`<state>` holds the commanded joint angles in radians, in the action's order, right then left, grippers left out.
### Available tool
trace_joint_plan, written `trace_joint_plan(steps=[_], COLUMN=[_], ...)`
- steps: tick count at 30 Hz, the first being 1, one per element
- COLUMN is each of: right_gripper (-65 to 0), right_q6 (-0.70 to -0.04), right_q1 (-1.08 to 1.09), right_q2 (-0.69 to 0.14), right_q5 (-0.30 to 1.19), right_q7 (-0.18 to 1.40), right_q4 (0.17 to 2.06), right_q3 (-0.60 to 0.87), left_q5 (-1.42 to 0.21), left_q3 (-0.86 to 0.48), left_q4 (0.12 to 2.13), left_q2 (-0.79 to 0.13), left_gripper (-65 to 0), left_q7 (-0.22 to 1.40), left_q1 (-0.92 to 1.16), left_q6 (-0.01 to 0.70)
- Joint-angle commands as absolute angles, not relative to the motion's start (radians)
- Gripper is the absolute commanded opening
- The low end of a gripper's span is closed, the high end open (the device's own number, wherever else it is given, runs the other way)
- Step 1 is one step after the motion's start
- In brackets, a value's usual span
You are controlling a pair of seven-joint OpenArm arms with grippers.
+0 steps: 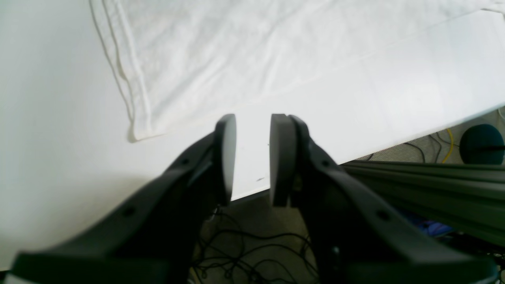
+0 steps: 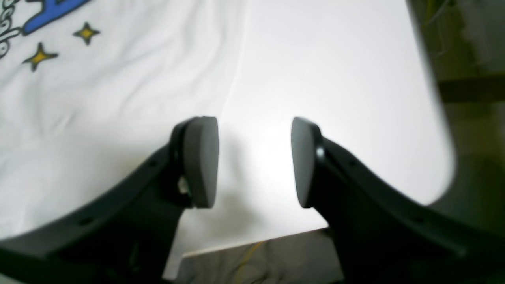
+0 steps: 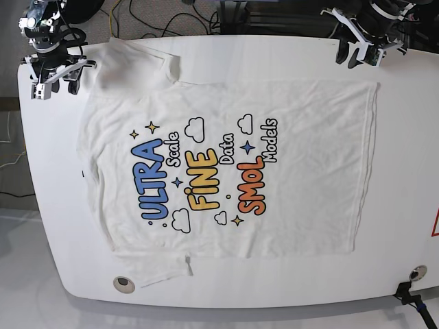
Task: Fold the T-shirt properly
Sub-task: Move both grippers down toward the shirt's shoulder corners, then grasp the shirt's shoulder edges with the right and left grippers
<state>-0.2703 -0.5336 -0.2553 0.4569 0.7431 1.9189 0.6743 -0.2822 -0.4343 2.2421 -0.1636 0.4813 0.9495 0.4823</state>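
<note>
The T-shirt [image 3: 226, 171] lies spread flat, print up, across the middle of the white bench [image 3: 405, 171]. The left gripper [image 1: 252, 157] hovers just off the shirt's hem corner, jaws slightly parted and empty. The right gripper [image 2: 254, 161] hangs beside the shirt's shoulder and sleeve, jaws spread, empty. The cloth looks light, limp and creasable; hem corners and shoulder seams are probably the best pinch points.

The large white short-sleeved cotton T-shirt [image 3: 226, 171], spread print-up across the white table [image 3: 274, 288], carries the only readable words — big blue "ULTRA", yellow "FINE" and orange "SMOL", each followed by a smaller white outlined word: "Scale", "Data", "Models". The lettering runs sideways in the base view, rising from the table's near edge toward its far edge.
</note>
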Motion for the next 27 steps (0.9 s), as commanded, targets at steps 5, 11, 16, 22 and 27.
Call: trace_joint_plan(steps=[5,11,16,22,27], right_gripper=[-36.5,-36.3,-36.1,-36.5,-36.5], right_q6=[-0.265,-0.352,-0.419,-0.379,-0.380], right_q1=[-0.468,-0.414,-0.389,-0.403,-0.403], right_q2=[-0.262,-0.273,-0.276,-0.272,-0.268], right_q5=[0.519,0.603,0.640,0.608,0.613], right_q7=[0.788,0.858,0.894,0.884,0.882], right_q4=[1.759,1.608,1.571,1.516,1.486], right_q3=[0.732,0.738,0.737,0.734,0.728], left_q5=[-0.281,-0.287,-0.284,-0.283,-0.287], left_q3=[-0.440,-0.445,-0.443,-0.443,-0.442], left_q4=[2.242,2.241,2.241,2.245,2.247], left_q2=[-0.162,-0.165,-0.167,-0.165,-0.162], left_gripper=[-48.7,-49.0,-49.6,-49.2,-49.2], left_q7=[0.497,0.497,0.505,0.494,0.494], left_q1=[0.947,0.943,0.936,0.930,0.927], left_q6=[0.479,0.475,0.474,0.469,0.468])
